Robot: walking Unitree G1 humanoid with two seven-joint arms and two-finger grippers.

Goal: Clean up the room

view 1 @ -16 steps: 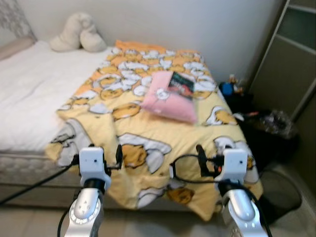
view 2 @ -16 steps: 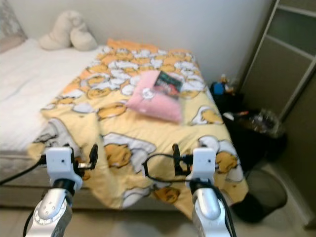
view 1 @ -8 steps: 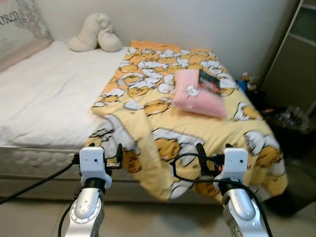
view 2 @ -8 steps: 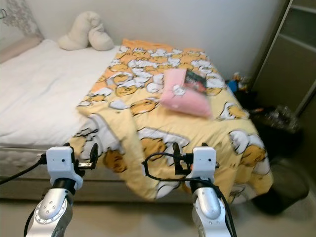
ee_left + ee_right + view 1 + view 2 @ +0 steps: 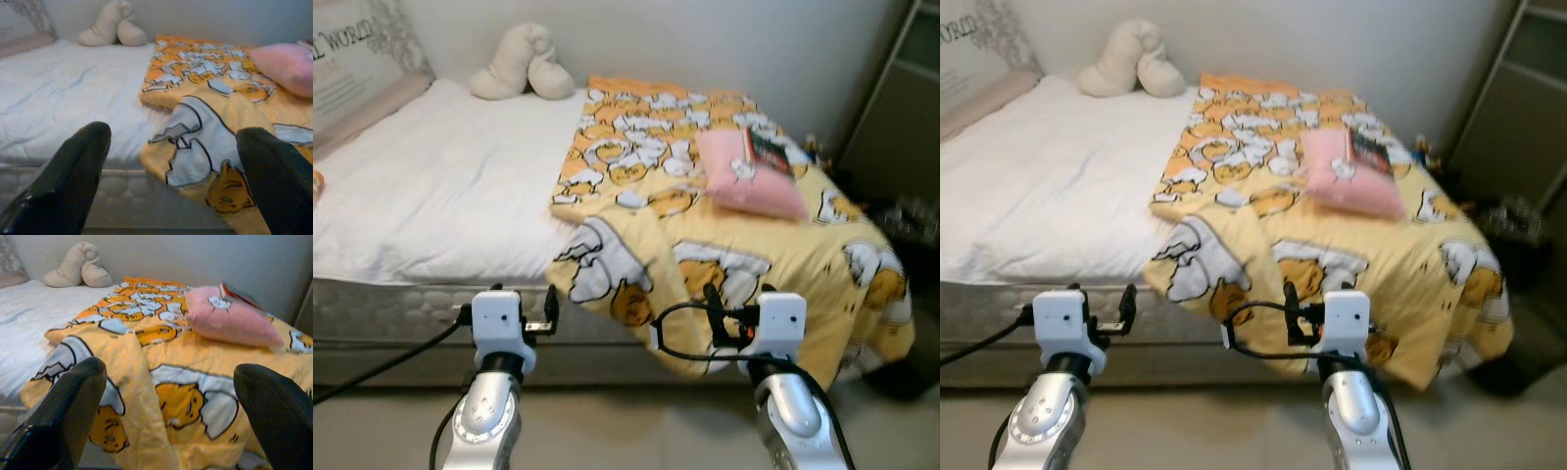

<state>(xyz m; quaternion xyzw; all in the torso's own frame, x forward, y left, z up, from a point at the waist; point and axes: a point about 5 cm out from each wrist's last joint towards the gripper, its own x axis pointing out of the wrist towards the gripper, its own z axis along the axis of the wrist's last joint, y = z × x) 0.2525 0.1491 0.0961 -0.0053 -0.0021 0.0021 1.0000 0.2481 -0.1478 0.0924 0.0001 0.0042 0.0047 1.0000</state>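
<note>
Currently: approach to bed [image 5: 440,196].
Blanket [image 5: 705,235]: rumpled on the bed, hanging over its edge.
Pillow [image 5: 744,176]: on blanket, book [image 5: 766,152] on top.
Left end effector [image 5: 171,171]: released, empty.
Right end effector [image 5: 166,401]: released, empty.
Risk: tugging blanket may slide the pillow and book off.

The view swings left: the yellow blanket [image 5: 724,225] and pink pillow [image 5: 744,176] now sit toward two o'clock, more white sheet [image 5: 440,196] showing
</note>
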